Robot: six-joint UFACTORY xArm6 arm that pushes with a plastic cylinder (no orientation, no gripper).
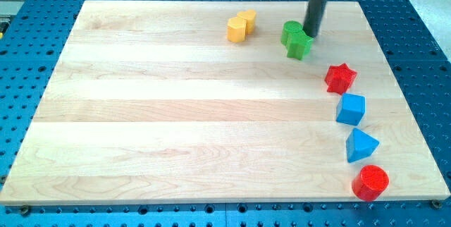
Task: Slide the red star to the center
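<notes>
The red star (340, 77) lies on the wooden board (176, 114) at the view's right, well right of the board's middle. My tip (310, 34) is at the view's top, right next to the green blocks: a green cylinder (290, 32) and a green star-like block (299, 44) just below it. The tip stands above and left of the red star, a clear gap away from it.
Two yellow blocks (242, 26) sit touching at the view's top middle. Below the red star run a blue cube (351, 109), a blue triangle (361, 145) and a red cylinder (371, 182) near the board's bottom right corner.
</notes>
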